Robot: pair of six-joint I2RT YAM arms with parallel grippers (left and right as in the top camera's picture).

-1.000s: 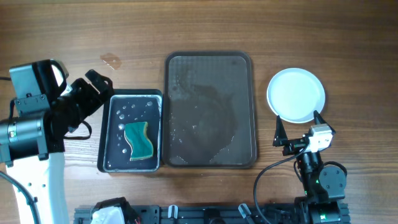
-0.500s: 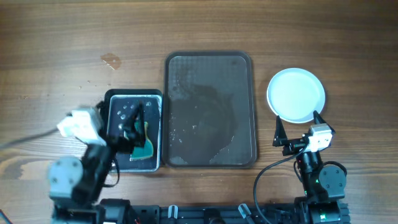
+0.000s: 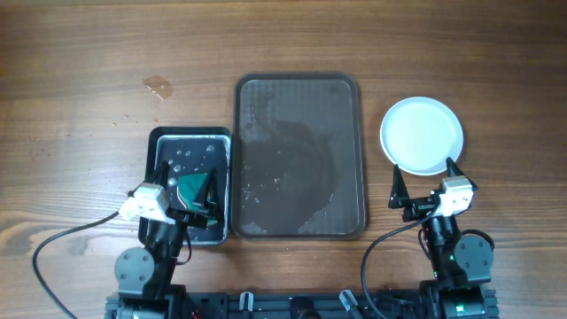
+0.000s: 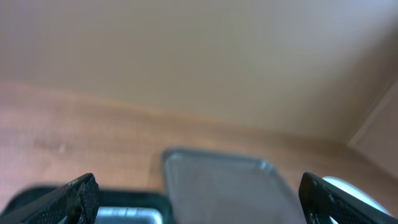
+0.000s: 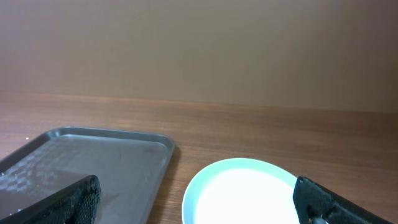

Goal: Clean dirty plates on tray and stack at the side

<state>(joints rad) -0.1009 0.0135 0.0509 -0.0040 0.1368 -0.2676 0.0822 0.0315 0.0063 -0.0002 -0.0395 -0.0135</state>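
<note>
The wood-grain table (image 3: 89, 53) carries the wet tray (image 3: 299, 89) at centre and a plate (image 3: 422, 133) at right, with a beige wall (image 5: 199, 43) behind. The left gripper (image 3: 188, 184) and right gripper (image 3: 423, 170) both stand with fingers apart.

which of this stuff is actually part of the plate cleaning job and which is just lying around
Part of the job: large dark grey-brown textured tray; round white plate to its right; green sponge; glossy black rectangular basin holding it.
Just lying about: small wet stain on the wooden table; black cables near the arm bases.
</note>
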